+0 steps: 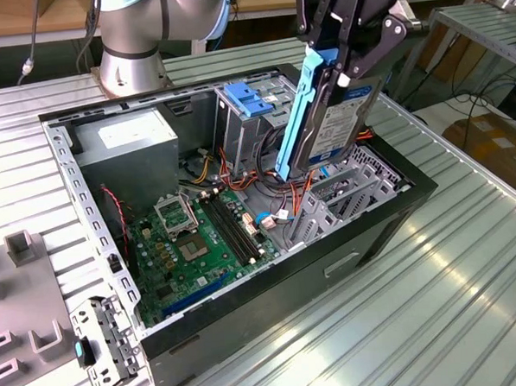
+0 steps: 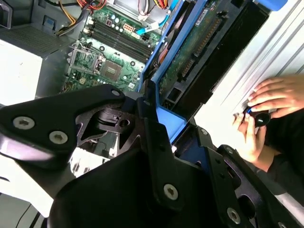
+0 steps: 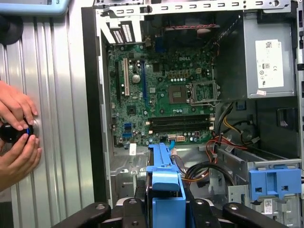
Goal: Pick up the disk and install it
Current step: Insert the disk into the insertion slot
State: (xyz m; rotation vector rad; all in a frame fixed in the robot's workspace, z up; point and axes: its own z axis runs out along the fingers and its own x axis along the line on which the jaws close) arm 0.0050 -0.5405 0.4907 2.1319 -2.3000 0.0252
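Above the open case (image 1: 377, 239), my gripper (image 1: 341, 55) was clenched on the disk (image 1: 334, 120), so pickup was done, install wasn't.

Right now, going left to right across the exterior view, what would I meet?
small grey block → grey power supply box → blue-latched drive cage → disk → cardboard box
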